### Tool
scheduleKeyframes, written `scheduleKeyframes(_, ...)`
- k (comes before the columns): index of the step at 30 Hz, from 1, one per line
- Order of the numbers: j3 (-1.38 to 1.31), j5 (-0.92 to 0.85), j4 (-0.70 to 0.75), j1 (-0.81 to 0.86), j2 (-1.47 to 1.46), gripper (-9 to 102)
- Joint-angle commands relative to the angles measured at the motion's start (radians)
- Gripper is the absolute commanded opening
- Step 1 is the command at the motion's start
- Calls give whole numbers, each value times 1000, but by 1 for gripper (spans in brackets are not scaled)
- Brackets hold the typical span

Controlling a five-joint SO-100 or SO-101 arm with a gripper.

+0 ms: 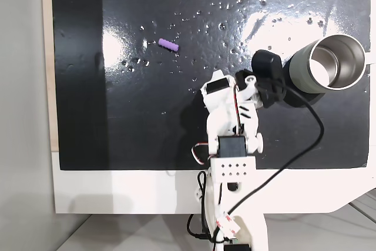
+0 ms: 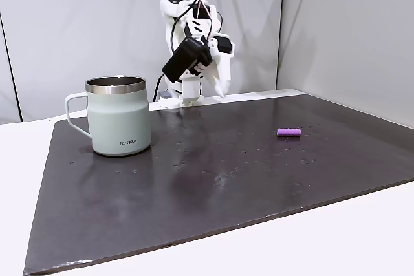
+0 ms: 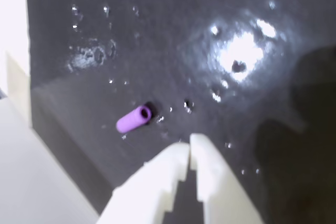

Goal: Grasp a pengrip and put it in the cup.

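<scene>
The purple pengrip (image 1: 168,44) lies on its side on the black mat, far from the cup (image 1: 301,69), a grey-green metal mug with a shiny inside that stands upright at the mat's right edge in this fixed view. In the side fixed view the pengrip (image 2: 289,132) is at the right and the cup (image 2: 119,124) at the left, handle pointing left. My gripper (image 3: 189,142) is shut and empty, hovering above the mat, with the pengrip (image 3: 133,118) a little ahead and to the left of its tips. From the side the gripper (image 2: 220,92) hangs raised at the mat's far edge.
The black mat (image 1: 147,116) is wet-looking and glossy, with small droplets. It lies on a white table (image 1: 117,192). The arm's base and a black cable (image 1: 305,145) sit at the mat's near edge in the top fixed view. Walls (image 2: 349,30) stand behind the table.
</scene>
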Motion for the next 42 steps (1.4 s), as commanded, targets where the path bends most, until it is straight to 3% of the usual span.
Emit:
scheduleKeyframes(1,-284,-114,-40,-15,-285,0)
scheduleKeyframes(7,-643,-202,75,-9,-600,0)
scheduleKeyframes(14,-856,-380,170,-54,-729,0)
scheduleKeyframes(33,-853,-864,72,-143,-750,1)
scheduleKeyframes(42,-830,-965,-52,-147,-873,1)
